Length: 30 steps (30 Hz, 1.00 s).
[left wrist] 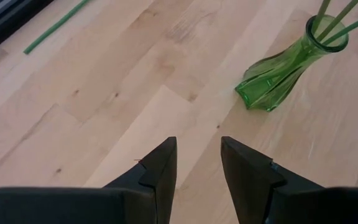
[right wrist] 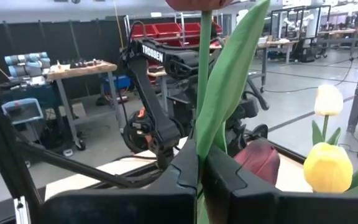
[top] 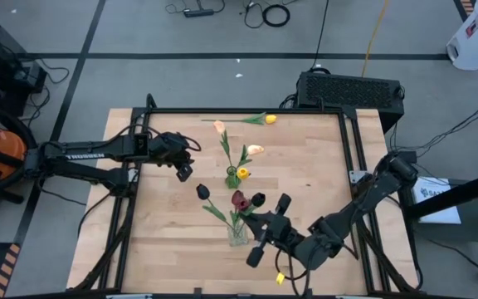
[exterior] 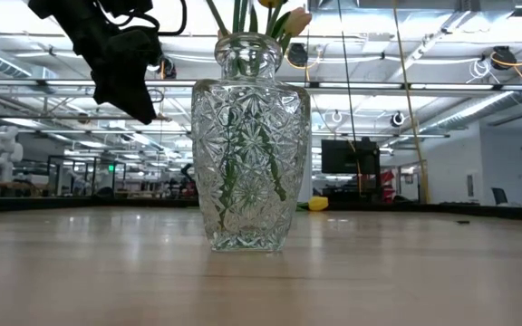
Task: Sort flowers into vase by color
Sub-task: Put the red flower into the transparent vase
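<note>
On the wooden worktop (top: 164,216), the right claw (top: 265,226) is clamped on a dark tulip's stem (right wrist: 204,81) beside the clear vase (top: 237,235), which already holds dark blooms. The stem should drop straight into the vase neck. The left claw (top: 184,172), parted and empty, hovers near the green vase (top: 232,179); one yellow tulip (top: 269,120) lies at the far edge.

The clamped tulip (right wrist: 211,106) loses its head (dark red) past the frame edge.

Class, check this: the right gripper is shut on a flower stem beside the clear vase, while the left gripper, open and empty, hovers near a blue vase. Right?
One error: the vase near the left gripper is green, as the left wrist view shows. The rest stands.
</note>
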Available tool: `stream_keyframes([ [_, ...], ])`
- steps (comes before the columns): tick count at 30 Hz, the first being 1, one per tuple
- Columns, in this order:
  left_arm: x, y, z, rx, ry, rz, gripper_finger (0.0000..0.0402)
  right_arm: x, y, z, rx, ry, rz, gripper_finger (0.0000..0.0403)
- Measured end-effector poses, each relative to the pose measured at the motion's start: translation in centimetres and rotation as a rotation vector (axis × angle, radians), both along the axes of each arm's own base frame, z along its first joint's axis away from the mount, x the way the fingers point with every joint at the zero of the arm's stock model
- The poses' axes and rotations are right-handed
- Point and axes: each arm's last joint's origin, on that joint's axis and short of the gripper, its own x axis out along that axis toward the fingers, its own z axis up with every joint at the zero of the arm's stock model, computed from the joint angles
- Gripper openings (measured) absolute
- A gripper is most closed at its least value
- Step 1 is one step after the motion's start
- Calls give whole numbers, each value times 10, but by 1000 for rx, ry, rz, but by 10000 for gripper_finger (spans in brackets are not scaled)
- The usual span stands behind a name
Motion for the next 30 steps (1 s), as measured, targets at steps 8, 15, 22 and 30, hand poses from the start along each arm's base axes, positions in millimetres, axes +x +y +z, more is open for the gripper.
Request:
stream_keyframes([
  [8,0,0,0,1,0,-1,132,9,4,-21,-24,52,-11,0],
  [15,0,0,0,1,0,-1,132,8,9,-41,54,79,-26,0],
  [22,0,0,0,1,0,-1,132,-4,17,-54,127,106,-26,0],
  [30,0,0,0,0,-1,1,132,-1,15,-69,292,209,104,0],
])
